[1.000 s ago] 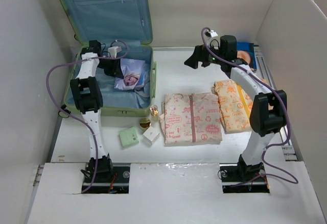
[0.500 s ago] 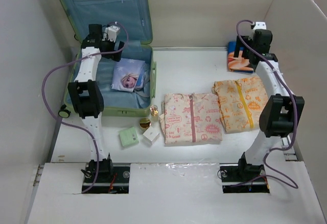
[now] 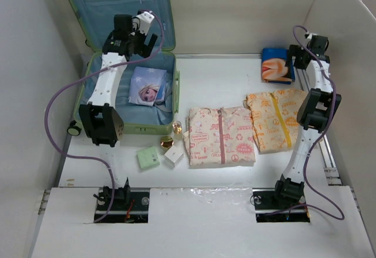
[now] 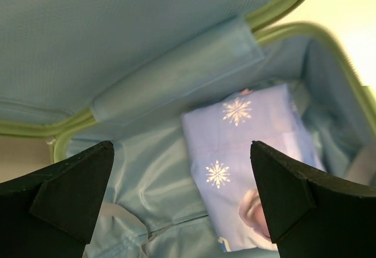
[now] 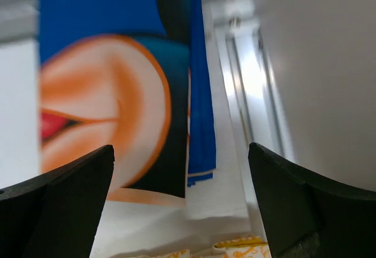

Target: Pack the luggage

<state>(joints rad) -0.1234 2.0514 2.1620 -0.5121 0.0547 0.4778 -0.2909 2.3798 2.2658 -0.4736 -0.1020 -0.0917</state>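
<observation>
The luggage (image 3: 136,129), a light green suitcase with blue lining, lies open at the back left with its lid (image 3: 117,5) upright. A folded light blue cloth with a cartoon face and snowflakes (image 3: 147,87) lies inside it. My left gripper (image 3: 130,47) hangs open above the hinge end. In the left wrist view the left gripper (image 4: 182,199) is empty, with the cloth (image 4: 247,152) and the green rim (image 4: 276,8) below. My right gripper (image 3: 301,58) is open at the back right, above the right edge of a blue and orange folded item (image 3: 276,65). The right gripper (image 5: 181,199) holds nothing over that item (image 5: 106,111).
Two folded patterned garments lie mid-table, a pink one (image 3: 220,136) and an orange one (image 3: 275,120). A green box (image 3: 148,157), a white box (image 3: 174,154) and two small gold jars (image 3: 167,142) sit in front of the suitcase. White walls close in on three sides.
My left gripper opened, let go of the blue cloth in the suitcase and rose toward the lid. My right arm swung out to the back right corner.
</observation>
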